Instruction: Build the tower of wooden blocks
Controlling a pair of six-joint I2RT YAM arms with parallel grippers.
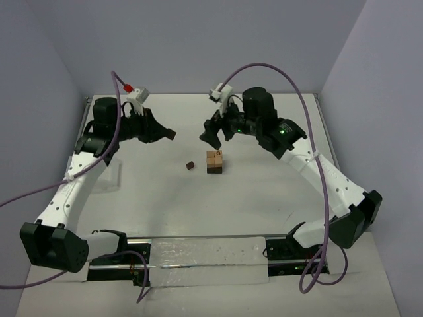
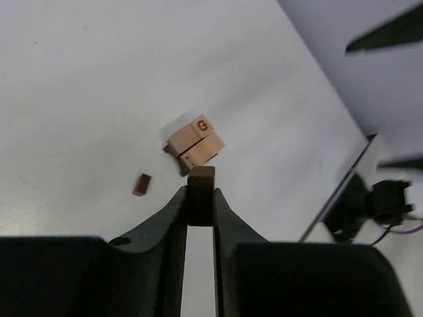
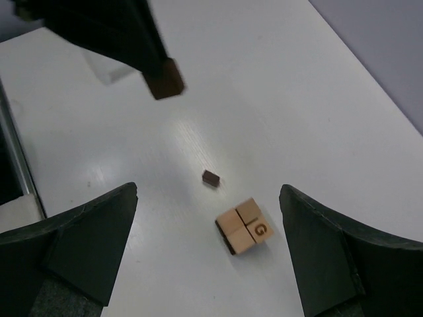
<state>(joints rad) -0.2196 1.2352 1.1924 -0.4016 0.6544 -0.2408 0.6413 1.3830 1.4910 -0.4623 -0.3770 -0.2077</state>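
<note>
Saw right gripper [image 1: 211, 137] spread wide, empty. Saw left gripper [image 1: 167, 134] clamped on dark block [image 2: 201, 188]. Found block tower [image 1: 213, 161], G on top, below the right jaw pair; spotted loose dark piece [image 1: 190, 166] near it, left-jaw side

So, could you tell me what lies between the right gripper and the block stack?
Nothing: the top view shows only bare table between the open right gripper and the stack; the loose dark block lies aside.

white table [image 1: 165, 205], pale lavender walls [image 1: 198, 39] around
</note>
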